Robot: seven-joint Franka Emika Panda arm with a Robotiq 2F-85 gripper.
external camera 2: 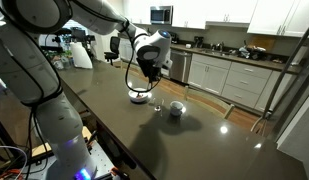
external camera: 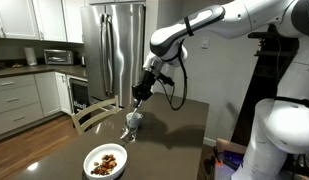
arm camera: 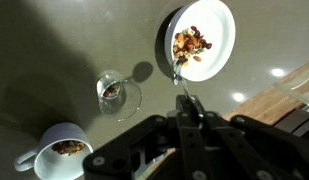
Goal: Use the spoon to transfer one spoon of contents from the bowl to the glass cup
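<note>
In the wrist view the white bowl (arm camera: 216,22) lies at the top right with the brown and tan contents (arm camera: 190,45) heaped inside. The clear glass cup (arm camera: 118,95) stands to its left on the dark table, with a little dark matter at its bottom. My gripper (arm camera: 189,108) is shut on the thin handle of the silvery spoon (arm camera: 179,72), whose tip hangs over the bowl's near edge. In both exterior views my gripper (external camera: 142,92) (external camera 2: 146,72) hovers above the table with the bowl (external camera: 105,162) (external camera 2: 140,97) below it.
A white mug (arm camera: 62,150) holding similar pieces stands at the lower left of the wrist view, and it also shows in an exterior view (external camera 2: 176,110). A wooden chair (external camera: 94,115) stands at the table's far side. Kitchen counters and a steel fridge (external camera: 116,50) stand behind.
</note>
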